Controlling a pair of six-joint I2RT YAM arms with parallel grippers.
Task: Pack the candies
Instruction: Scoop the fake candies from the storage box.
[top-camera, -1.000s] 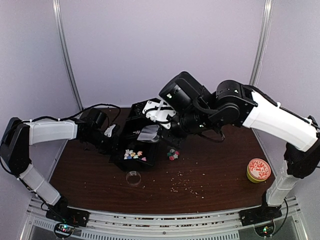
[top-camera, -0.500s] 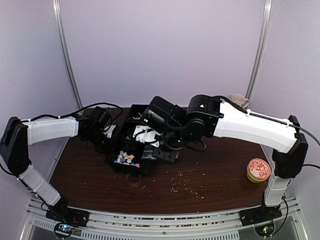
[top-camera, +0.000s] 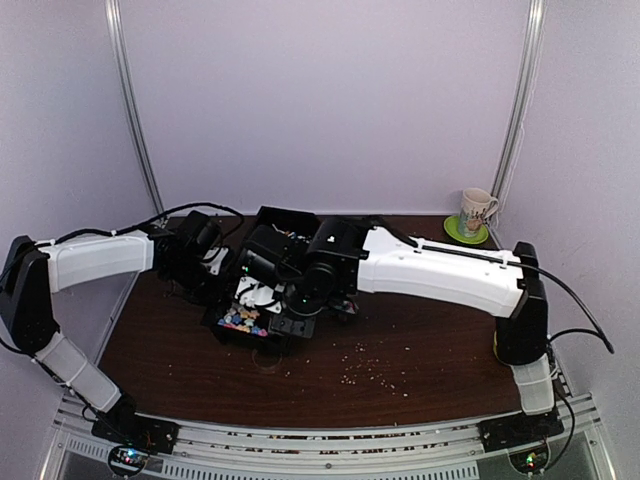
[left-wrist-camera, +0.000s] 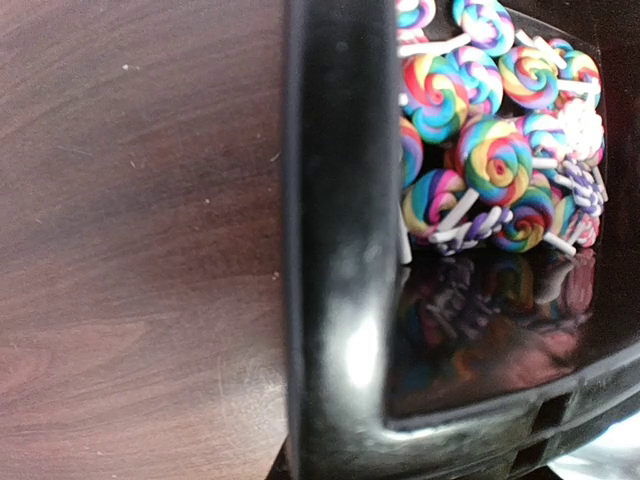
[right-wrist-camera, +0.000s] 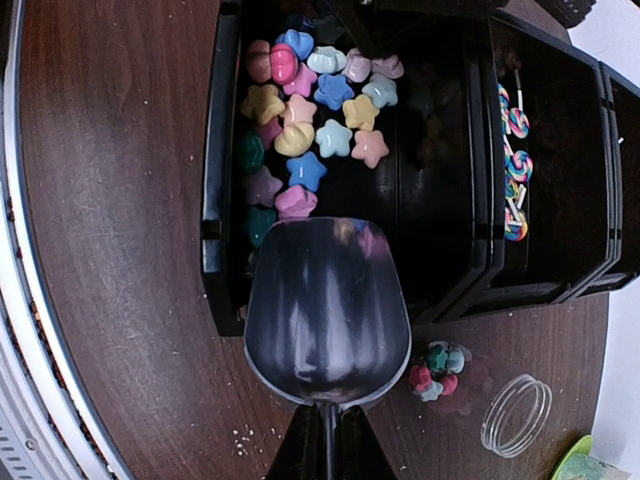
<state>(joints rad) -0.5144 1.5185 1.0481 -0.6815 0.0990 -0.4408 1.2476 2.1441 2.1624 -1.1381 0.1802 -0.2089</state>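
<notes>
Tray: a black tray (right-wrist-camera: 212, 200) with several compartments lies on the dark wooden counter (right-wrist-camera: 110, 250); everything below is placed from it.
Candies: the candies (right-wrist-camera: 300, 110), star and heart shapes in pink, yellow, blue, green and purple, are heaped in the tray's end compartment, filling the half by the tray's end wall, up to the scoop.
Loose candies: a small heap of candies (right-wrist-camera: 436, 368) lies on the counter just outside the tray's long side, beside the scoop.
Lollipops: swirled lollipops (left-wrist-camera: 490, 160) with white sticks lie in a compartment further across the tray from the candies.
Scoop: a shiny metal scoop (right-wrist-camera: 325, 305) hangs over the tray's long side wall, its front lip just beside the nearest candies.
Right gripper: the right gripper (right-wrist-camera: 325, 445) is closed narrowly around the scoop's handle.
Left gripper: the left gripper (top-camera: 213, 262) sits at the tray's side opposite the right arm; I cannot tell whether it is wide or narrow.
Ring: a clear ring (right-wrist-camera: 515, 415) lies on the counter near the loose heap, apart from the tray.
Crumbs: pale crumbs (top-camera: 375, 368) are scattered on the counter in front of the tray.
Mug: a mug (top-camera: 476, 208) stands on a green saucer (top-camera: 465, 232), well apart from the tray, at the counter's far right corner.
</notes>
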